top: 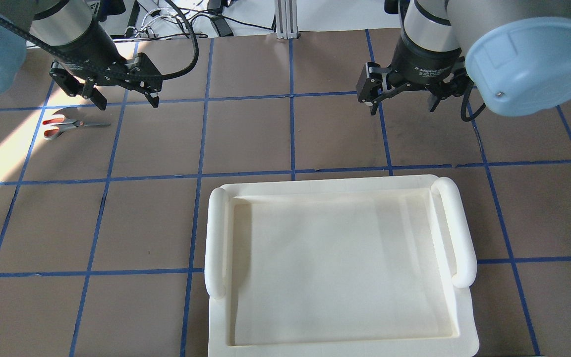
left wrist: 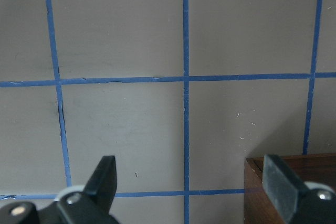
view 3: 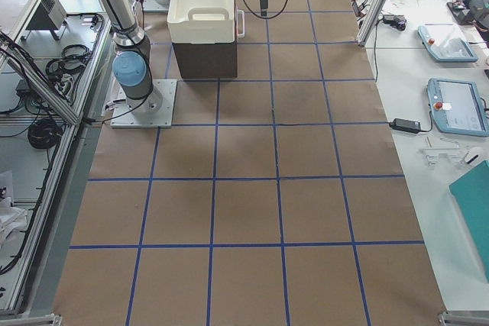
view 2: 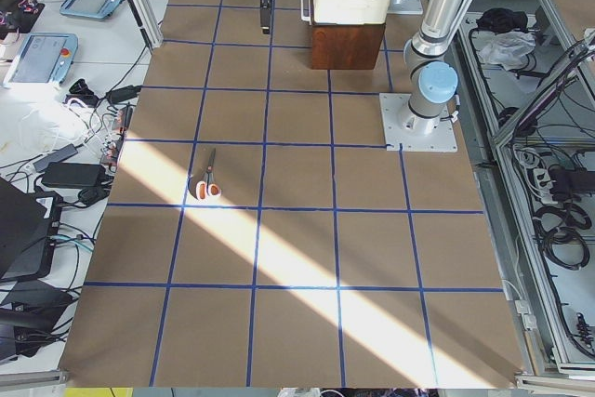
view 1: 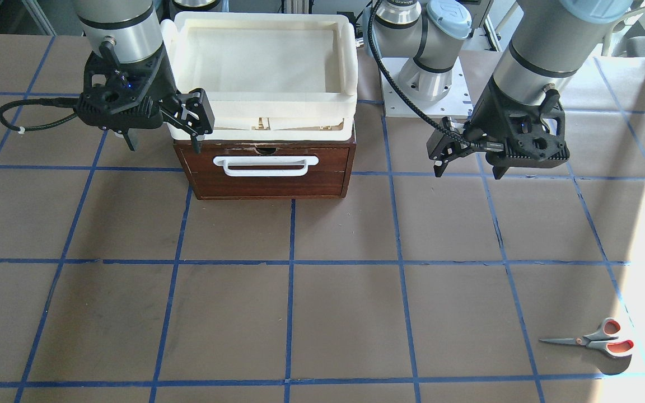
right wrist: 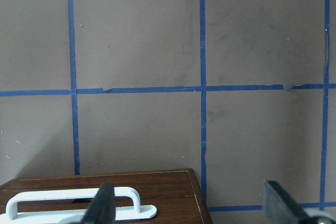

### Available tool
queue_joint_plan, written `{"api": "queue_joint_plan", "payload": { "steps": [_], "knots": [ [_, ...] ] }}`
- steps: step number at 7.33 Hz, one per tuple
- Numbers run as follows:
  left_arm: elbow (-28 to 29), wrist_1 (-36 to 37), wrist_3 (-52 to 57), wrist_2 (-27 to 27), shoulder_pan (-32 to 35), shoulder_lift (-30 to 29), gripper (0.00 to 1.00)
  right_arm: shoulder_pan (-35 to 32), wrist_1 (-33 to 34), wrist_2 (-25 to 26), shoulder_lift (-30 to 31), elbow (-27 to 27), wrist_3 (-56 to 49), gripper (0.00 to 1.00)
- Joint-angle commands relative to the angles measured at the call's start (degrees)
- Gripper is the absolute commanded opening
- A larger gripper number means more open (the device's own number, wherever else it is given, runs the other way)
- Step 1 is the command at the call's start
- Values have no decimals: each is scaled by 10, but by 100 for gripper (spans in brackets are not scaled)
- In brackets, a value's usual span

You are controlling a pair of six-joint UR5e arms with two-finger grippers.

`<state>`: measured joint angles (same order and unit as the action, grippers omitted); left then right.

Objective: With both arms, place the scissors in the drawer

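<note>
The scissors (view 1: pixel 597 340) lie flat on the brown table, far to the robot's left and toward the operators' side; they also show in the overhead view (top: pixel 67 124). The dark wooden drawer (view 1: pixel 269 173) is closed, its white bar handle (view 1: pixel 266 165) facing the operators. My left gripper (view 1: pixel 468 168) hangs open and empty above the table, to the robot's left of the drawer; overhead (top: pixel 124 99) it is just beyond the scissors. My right gripper (view 1: pixel 163 143) is open and empty at the drawer's other front corner. The right wrist view shows the handle (right wrist: pixel 79 205) just below it.
A cream-white plastic tray (view 1: pixel 350 73) sits on top of the drawer cabinet and overhangs it. The left arm's base plate (view 1: pixel 429 106) stands beside the cabinet. Blue tape lines grid the table. Bright sunlight falls across the scissors' end of the table.
</note>
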<state>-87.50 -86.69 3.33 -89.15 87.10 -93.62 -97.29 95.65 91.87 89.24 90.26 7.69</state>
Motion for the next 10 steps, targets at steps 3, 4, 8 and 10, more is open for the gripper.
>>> {"api": "queue_joint_plan", "payload": {
  "steps": [3,4,8,10],
  "knots": [
    [0,5,11,3,-5,-2,100,-1,-6,0,1,1,-4,100],
    [1,5,60,-1,-11,-3,100,-4,-5,0,-2,1,-37,100],
    [5,15,360,0,-111,-24,100,-41,1,-26,-26,-2,-75,100],
    [6,48,527,-3,-154,-52,100,-85,2,-27,-56,-6,-182,100]
  ]
}}
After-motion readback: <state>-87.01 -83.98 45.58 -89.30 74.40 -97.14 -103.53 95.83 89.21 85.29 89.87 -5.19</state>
